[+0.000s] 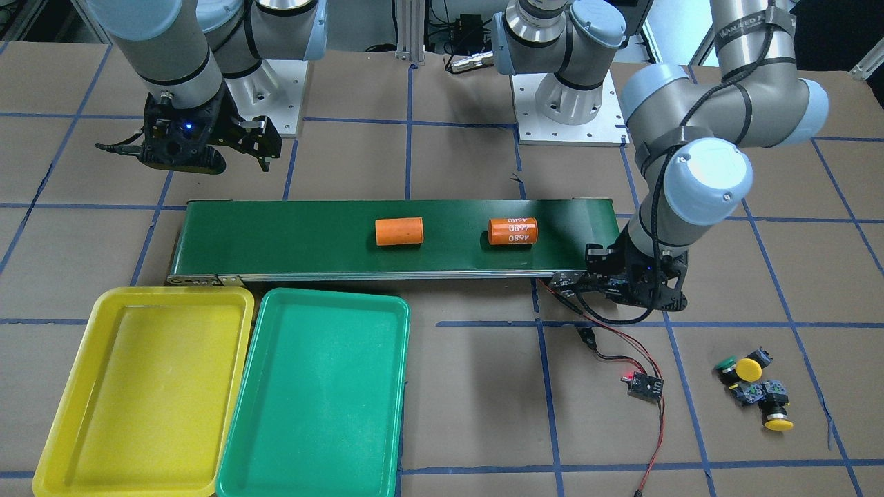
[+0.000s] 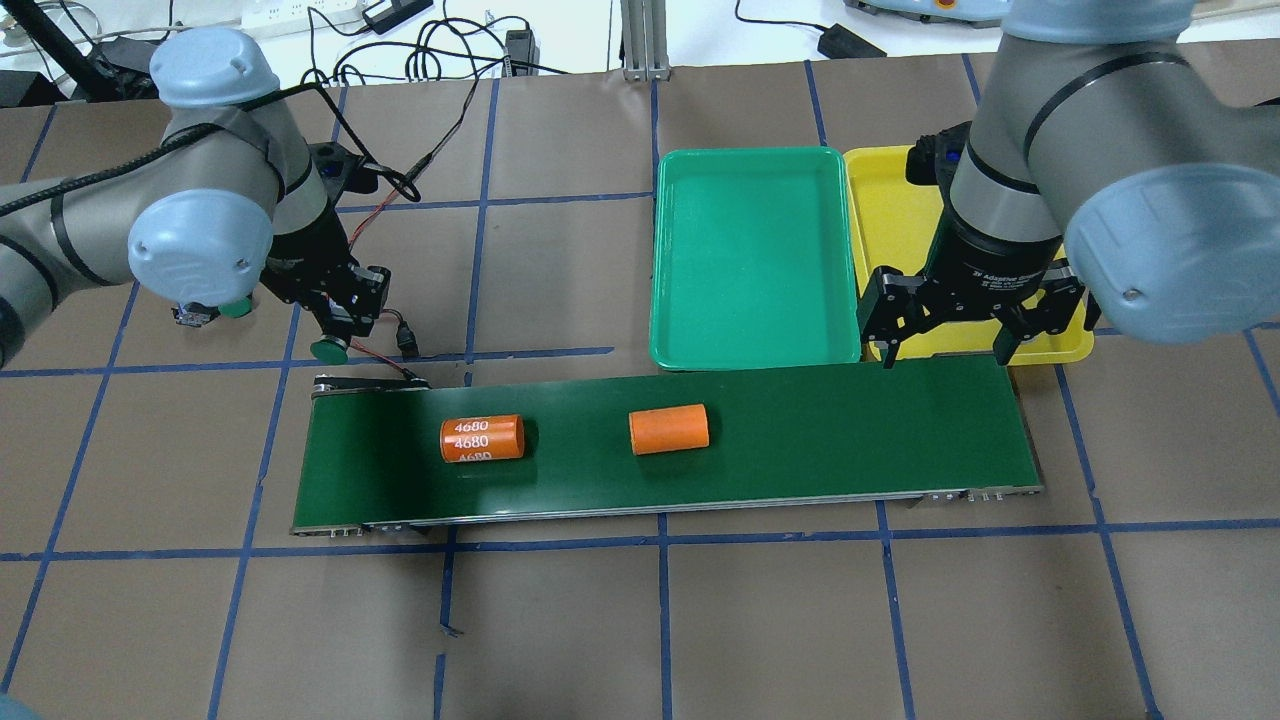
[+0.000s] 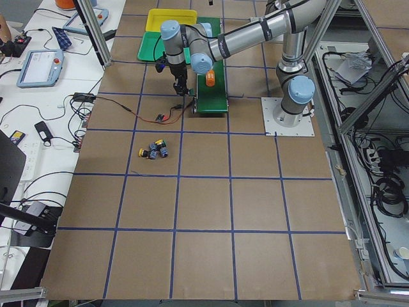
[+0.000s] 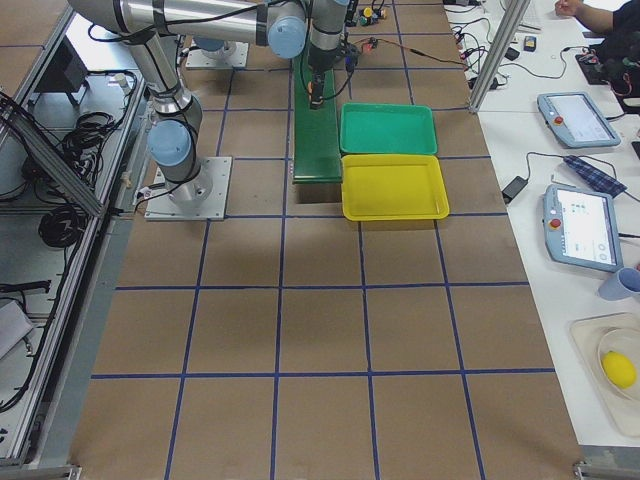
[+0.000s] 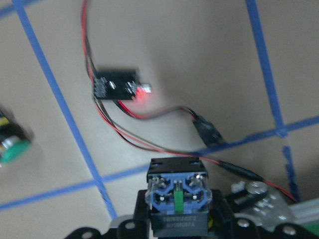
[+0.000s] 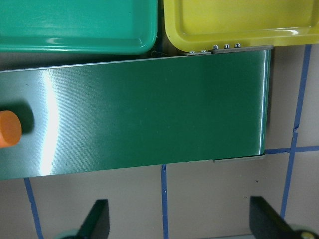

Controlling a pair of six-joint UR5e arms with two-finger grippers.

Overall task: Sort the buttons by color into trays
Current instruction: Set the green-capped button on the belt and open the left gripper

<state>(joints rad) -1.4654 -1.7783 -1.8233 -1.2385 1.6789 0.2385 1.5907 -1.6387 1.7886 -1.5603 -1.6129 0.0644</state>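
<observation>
Nearest the left wrist lens was the held button (image 5: pixel 177 196), its bluish-grey contact block facing the camera and the black body behind it. The left gripper (image 2: pixel 333 330) was clamped on it from both sides. From overhead its green cap pointed down, over the table (image 1: pixel 469 386) just off the conveyor belt (image 1: pixel 276 241) at the robot's left end. Could not tell whether the cap touched the table.

Loose buttons (image 1: pixel 749 393): three in a tight cluster on the table, on the robot's left and well apart from the belt, lying on their sides.
- One green cap (image 1: pixel 726 364).
- Two yellow caps (image 1: pixel 748 369) (image 1: pixel 780 423).

Right gripper (image 2: pixel 943 352): jaws wide apart with nothing between them, hanging over the belt's opposite end. In its wrist view the fingers (image 6: pixel 97 224) framed the belt end, with both tray rims along the top.

Green tray (image 1: pixel 318 400) and yellow tray (image 1: pixel 145 393) lay side by side with their long edges just beside each other. Both were across the belt from the robot, at its right end. The green one sat nearer the belt's middle, the yellow one further out.

Two orange cylinders lay on their sides on the belt, apart from each other. The plain cylinder (image 1: pixel 398 231) was near the middle. The marked cylinder (image 1: pixel 512 231), reading 4680, was nearer the left arm's end.

A small black circuit board (image 1: pixel 644 385) with a lit red light lay between the belt end and the loose buttons, with red and black wires running from it toward the belt.
</observation>
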